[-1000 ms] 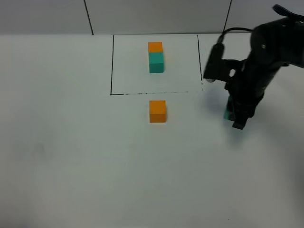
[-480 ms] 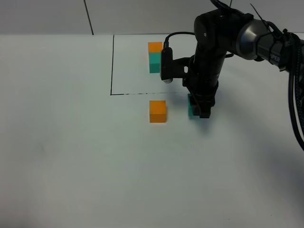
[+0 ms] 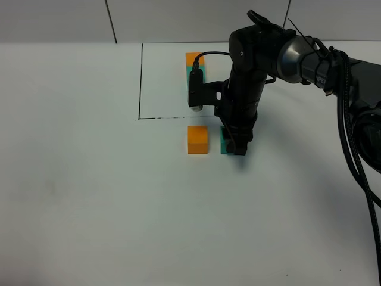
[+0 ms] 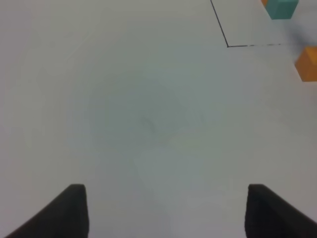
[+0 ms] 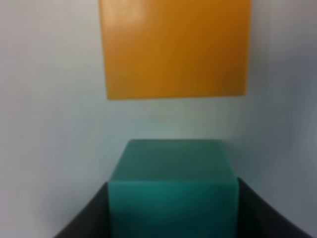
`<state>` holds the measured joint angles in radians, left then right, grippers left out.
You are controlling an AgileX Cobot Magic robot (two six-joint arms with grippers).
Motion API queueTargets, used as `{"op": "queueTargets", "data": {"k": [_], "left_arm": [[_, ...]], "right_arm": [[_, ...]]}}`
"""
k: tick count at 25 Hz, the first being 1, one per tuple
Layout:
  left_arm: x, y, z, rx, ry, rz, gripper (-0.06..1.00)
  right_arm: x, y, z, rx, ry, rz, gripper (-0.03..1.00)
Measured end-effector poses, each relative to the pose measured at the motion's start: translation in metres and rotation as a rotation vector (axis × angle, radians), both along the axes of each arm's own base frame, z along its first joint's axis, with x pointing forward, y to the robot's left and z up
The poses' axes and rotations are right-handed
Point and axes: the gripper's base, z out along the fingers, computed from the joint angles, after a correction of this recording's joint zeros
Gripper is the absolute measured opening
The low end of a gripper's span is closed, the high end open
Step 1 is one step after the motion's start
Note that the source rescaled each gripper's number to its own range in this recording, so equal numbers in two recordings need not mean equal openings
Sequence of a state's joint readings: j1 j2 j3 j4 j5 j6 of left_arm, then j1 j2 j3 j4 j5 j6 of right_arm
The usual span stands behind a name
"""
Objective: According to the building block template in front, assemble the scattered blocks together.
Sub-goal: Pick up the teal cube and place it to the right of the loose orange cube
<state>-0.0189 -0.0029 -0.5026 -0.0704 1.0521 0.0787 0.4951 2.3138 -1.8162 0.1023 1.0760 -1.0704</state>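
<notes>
Right arm (image 3: 256, 65): we saw it reach in from the right edge of the high view, across the middle, and bend down at the centre of the frame.
Right jaws: they pointed down at the worktop (image 3: 89, 196) and gripped the teal cube (image 3: 224, 143) from two opposite sides; the wrist view showed the dark jaws pressed against both flanks of the cube (image 5: 171, 183).
Teal cube: it sat in the centre of the high view, just below the dashed bottom line of the drawn frame (image 3: 140, 83) and to the right of the orange cube (image 3: 197, 139). We could not tell whether it rested on the worktop or hung just above it.
Orange cube: it stood alone on the worktop just below the frame, near the teal cube but apart from it. The right wrist view showed a strip of bare worktop between the orange face (image 5: 173, 47) and the teal one.
Template (image 3: 192, 59): an orange cube joined to a teal one, in the upper middle of the high view inside the frame, partly hidden by the arm's wrist camera.
Left jaws: they were spread wide and held nothing, over bare worktop; the orange cube (image 4: 308, 62) and the template (image 4: 283, 7) lay well apart from them.
</notes>
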Motion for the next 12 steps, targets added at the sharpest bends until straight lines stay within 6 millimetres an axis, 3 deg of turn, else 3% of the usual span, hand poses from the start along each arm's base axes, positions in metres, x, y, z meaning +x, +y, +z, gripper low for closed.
{"op": "queueTargets", "data": {"k": [12], "left_arm": [[0.0,0.0,0.0,0.0,0.0,0.0,0.41]], "right_arm": [[0.0001,0.0075,-0.0067,0.029,-0.002,-0.015,0.01]]}}
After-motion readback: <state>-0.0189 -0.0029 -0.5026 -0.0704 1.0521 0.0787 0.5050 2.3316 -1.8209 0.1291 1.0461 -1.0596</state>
